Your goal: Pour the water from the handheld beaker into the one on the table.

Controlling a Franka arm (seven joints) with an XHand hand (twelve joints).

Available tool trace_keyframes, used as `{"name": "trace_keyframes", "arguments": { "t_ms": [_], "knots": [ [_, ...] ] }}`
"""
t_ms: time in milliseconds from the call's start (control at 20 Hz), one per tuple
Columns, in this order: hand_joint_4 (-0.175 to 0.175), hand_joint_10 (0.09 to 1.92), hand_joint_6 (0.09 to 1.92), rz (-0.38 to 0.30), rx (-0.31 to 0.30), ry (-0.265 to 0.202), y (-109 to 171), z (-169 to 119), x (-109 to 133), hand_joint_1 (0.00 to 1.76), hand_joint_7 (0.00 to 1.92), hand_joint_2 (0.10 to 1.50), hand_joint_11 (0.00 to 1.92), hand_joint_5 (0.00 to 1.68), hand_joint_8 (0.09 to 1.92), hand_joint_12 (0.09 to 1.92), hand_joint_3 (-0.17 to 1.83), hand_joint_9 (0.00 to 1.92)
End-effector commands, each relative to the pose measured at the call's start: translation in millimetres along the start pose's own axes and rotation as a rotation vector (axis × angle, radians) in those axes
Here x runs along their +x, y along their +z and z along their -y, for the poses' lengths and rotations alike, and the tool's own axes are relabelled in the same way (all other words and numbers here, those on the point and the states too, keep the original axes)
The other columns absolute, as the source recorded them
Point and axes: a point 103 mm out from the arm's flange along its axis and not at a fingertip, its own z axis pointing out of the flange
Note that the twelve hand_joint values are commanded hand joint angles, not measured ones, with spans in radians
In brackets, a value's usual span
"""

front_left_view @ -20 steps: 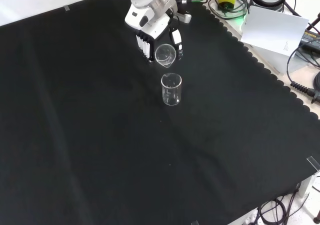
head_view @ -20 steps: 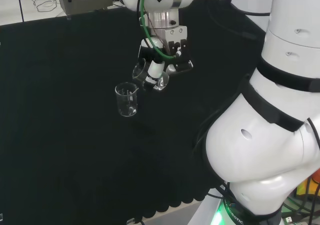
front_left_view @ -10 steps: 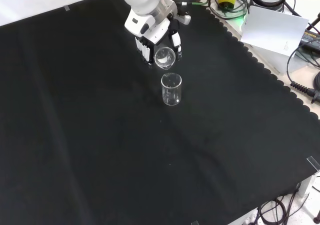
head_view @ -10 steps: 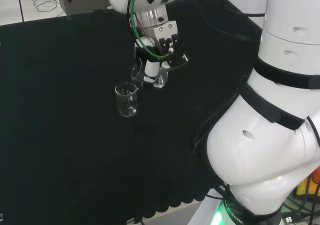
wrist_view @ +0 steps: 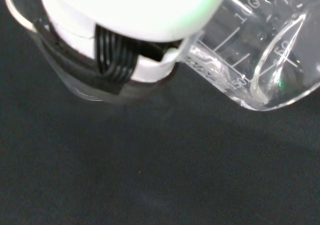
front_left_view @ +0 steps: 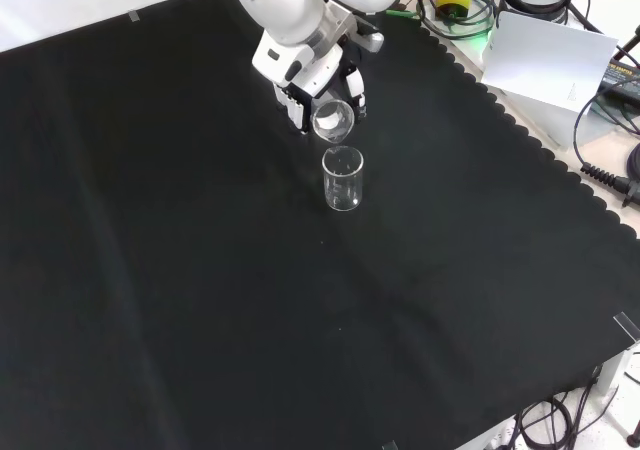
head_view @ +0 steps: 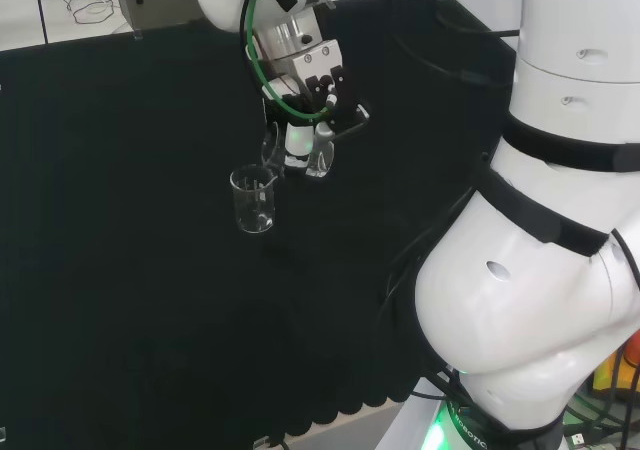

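Clear glass is what we are working with, so we read the scene from rims and printed scale lines. Our hand (front_left_view: 318, 78) has its fingers (head_view: 296, 140) curled round the handheld beaker (front_left_view: 332, 120), grasping it by the wall so that the mouth stays free to pour. We hold it tipped, its mouth leaning toward the beaker on the surface (front_left_view: 343, 178); in the front view its rim hangs just above and behind the standing one, and in the head view it sits just to the right of and above it. The two do not look to be touching.

That closeness makes sense to us: a short drop keeps the water from splashing onto the black cloth (front_left_view: 180, 270). The standing beaker is upright and well apart from the cloth's edges. In the wrist view the held beaker's graduated wall (wrist_view: 250, 60) lies slanted, yet we cannot tell whether water is running or how much remains. We judge the pour to be at its tilting stage.
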Motion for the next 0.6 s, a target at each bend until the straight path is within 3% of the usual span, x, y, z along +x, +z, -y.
{"name": "trace_keyframes", "arguments": {
  "t_ms": [50,600],
  "knots": [
    [-0.175,0.79,0.92,0.033,0.018,0.006,-3.5,-0.2,5.7,1.3,1.21,0.63,1.15,1.15,0.9,0.76,0.79,1.54],
    [-0.175,0.8,0.93,0.117,0.08,0.011,-13.7,-0.5,18.6,1.3,1.2,0.63,1.15,1.14,0.91,0.76,0.79,1.53]
  ]
}}
